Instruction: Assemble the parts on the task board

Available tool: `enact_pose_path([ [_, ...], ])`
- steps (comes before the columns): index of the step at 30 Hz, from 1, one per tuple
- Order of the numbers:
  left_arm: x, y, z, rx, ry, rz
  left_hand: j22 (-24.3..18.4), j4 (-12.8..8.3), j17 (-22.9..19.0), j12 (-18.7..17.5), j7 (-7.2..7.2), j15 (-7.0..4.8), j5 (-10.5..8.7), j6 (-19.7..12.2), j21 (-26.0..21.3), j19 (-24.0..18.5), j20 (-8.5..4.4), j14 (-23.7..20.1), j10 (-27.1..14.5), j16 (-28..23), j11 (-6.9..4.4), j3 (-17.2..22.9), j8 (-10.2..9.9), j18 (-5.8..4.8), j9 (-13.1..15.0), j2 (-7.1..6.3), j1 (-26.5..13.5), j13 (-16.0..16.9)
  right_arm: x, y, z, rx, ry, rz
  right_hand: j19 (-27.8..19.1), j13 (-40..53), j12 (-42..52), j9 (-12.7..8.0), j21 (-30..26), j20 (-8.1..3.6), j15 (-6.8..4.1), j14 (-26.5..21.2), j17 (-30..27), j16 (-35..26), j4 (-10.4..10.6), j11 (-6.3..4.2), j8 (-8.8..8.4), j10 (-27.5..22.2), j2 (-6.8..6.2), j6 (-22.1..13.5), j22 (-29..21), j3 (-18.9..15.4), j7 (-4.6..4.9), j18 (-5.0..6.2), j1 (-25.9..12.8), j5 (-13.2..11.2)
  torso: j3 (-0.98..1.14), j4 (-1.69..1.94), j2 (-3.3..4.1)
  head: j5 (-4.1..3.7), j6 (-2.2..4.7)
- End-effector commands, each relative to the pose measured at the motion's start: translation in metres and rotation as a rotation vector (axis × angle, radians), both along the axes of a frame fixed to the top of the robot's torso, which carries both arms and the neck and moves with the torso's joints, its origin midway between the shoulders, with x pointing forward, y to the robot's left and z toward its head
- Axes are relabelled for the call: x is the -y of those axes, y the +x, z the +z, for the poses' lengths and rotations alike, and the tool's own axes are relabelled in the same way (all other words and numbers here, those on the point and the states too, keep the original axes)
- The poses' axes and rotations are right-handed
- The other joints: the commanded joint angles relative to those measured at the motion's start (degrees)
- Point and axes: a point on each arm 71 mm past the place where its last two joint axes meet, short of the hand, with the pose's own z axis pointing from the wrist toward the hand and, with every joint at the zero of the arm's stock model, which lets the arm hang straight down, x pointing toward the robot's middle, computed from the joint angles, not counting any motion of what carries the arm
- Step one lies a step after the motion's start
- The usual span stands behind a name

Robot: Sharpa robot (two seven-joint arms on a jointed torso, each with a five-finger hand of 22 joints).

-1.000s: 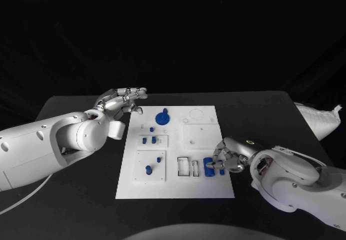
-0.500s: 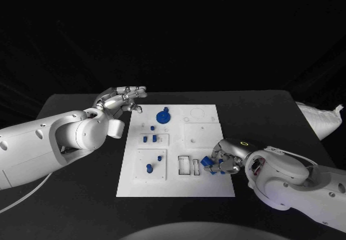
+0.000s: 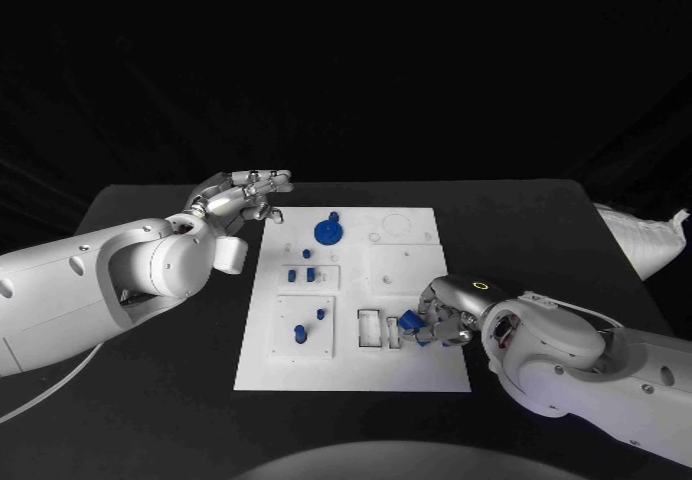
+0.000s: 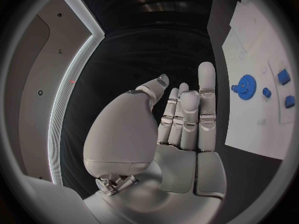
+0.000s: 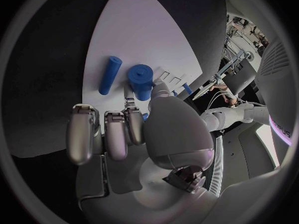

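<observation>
The white task board (image 3: 411, 250) lies mid-table. My right hand (image 3: 447, 318) is low over its near right part, fingers curled, pinching a thick blue cylinder (image 3: 410, 321) between thumb and a fingertip. The right wrist view shows that cylinder (image 5: 141, 80) tilted on the board beside a thin blue rod (image 5: 109, 74) lying flat. My left hand (image 3: 245, 194) hovers off the board's far left corner, fingers stretched out, holding nothing. A blue gear (image 3: 329, 233) sits on the board's far part, and it also shows in the left wrist view (image 4: 244, 84).
Small blue pieces (image 3: 299, 275) stand in the board's left middle panel, and two more (image 3: 300, 335) in the near left panel. Two narrow slots (image 3: 371, 330) lie just left of my right hand. A white bag (image 3: 642, 240) sits at the table's right edge.
My right hand has shifted left along the board's near right part, and the thick blue cylinder has gone with it toward the slots, tipping up. The left hand has stayed still.
</observation>
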Motion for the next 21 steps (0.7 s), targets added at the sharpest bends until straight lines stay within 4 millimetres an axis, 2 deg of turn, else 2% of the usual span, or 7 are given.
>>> enact_pose_path([
  [1, 0.002, -0.001, 0.001, 0.005, -0.012, -0.018, -0.05, -0.09, -0.05, 0.19, 0.01, -0.05, 0.24, -0.53, -0.25, 0.01, 0.37, -0.30, -0.24, 0.40, -0.01, -0.34, 0.19, 1.09, 0.01, 0.37, 0.09, 0.05, 0.000, -0.002, -0.001, 0.023, 0.027, -0.024, 0.93, 4.03, 0.06, 0.84, 0.52, -0.33, -0.73, 4.85, 9.32, 0.44, -0.50, -0.76, 0.95, 0.08, 2.33, 1.04, 0.42, 1.31, -0.57, -1.19, 1.78, 0.30, 0.02, 0.02, -0.03, 0.06, 0.08],
  [3, 0.002, -0.001, 0.001, 0.005, -0.012, -0.018, -0.05, -0.09, -0.05, 0.19, 0.01, -0.05, 0.24, -0.53, -0.25, 0.01, 0.37, -0.30, -0.24, 0.40, -0.01, -0.34, 0.19, 1.09, 0.01, 0.37, 0.09, 0.05, 0.000, -0.003, 0.002, 0.038, 0.058, -0.036, 1.00, 4.13, 0.03, 1.28, 0.65, -0.54, -0.97, 4.87, 9.46, 0.51, -0.69, -1.04, 1.35, 0.17, 3.04, 1.42, 0.64, 1.94, -0.88, -1.22, 2.51, -0.33, 0.05, 0.04, -0.06, 0.09, 0.10],
  [6, 0.002, -0.001, 0.001, 0.004, -0.012, -0.018, -0.05, -0.09, -0.05, 0.19, 0.01, -0.05, 0.24, -0.53, -0.25, 0.01, 0.37, -0.30, -0.24, 0.40, -0.01, -0.34, 0.19, 1.09, 0.01, 0.37, 0.09, 0.05, -0.001, -0.005, 0.008, 0.047, 0.119, -0.060, 1.06, 4.31, 0.12, 1.60, 0.77, -0.69, -1.11, 4.90, 9.60, 0.59, -0.59, -1.21, 1.61, 0.31, 3.41, 1.67, 0.82, 2.25, -1.06, -1.26, 2.66, -0.14, -0.02, 0.18, -0.04, -0.06, 0.19],
  [8, 0.002, -0.001, 0.001, 0.004, -0.012, -0.018, -0.05, -0.09, -0.05, 0.19, 0.01, -0.05, 0.24, -0.53, -0.25, 0.01, 0.37, -0.30, -0.24, 0.40, -0.01, -0.34, 0.19, 1.09, 0.01, 0.37, 0.09, 0.05, -0.002, -0.007, 0.014, 0.042, 0.168, -0.077, 1.08, 4.34, 0.08, 1.80, 0.81, -0.78, -1.19, 4.91, 9.65, 0.62, -0.35, -1.28, 1.74, 0.35, 3.48, 1.76, 0.88, 2.28, -1.13, -1.27, 2.46, 0.24, -0.09, 0.23, -0.09, -0.13, 0.29],
  [13, 0.002, -0.001, 0.001, 0.004, -0.013, -0.020, -0.05, -0.09, -0.05, 0.19, 0.01, -0.05, 0.24, -0.53, -0.25, 0.01, 0.37, -0.30, -0.24, 0.40, -0.01, -0.34, 0.19, 1.09, 0.01, 0.37, 0.09, 0.05, -0.007, -0.009, 0.021, 0.004, 0.233, -0.098, 1.13, 4.49, 0.07, 2.20, 0.89, -0.92, -1.31, 4.94, 9.81, 0.70, 0.24, -1.38, 1.87, 0.49, 3.65, 1.73, 1.00, 2.32, -1.23, -1.30, 1.87, 1.24, -0.11, 0.31, -0.01, -0.24, 0.47],
  [21, 0.003, -0.001, 0.001, 0.003, -0.013, -0.022, -0.05, -0.09, -0.05, 0.19, 0.01, -0.05, 0.24, -0.53, -0.25, 0.01, 0.37, -0.30, -0.24, 0.40, -0.01, -0.34, 0.19, 1.09, 0.01, 0.37, 0.09, 0.05, -0.013, -0.008, 0.018, -0.075, 0.262, -0.111, 1.14, 4.53, -0.06, 2.57, 0.93, -1.02, -1.36, 4.95, 9.89, 0.74, 0.46, -1.45, 1.96, 0.53, 3.73, 1.66, 1.07, 2.35, -1.29, -1.31, 1.35, 2.48, -0.16, 0.31, -0.01, -0.08, 0.35],
])
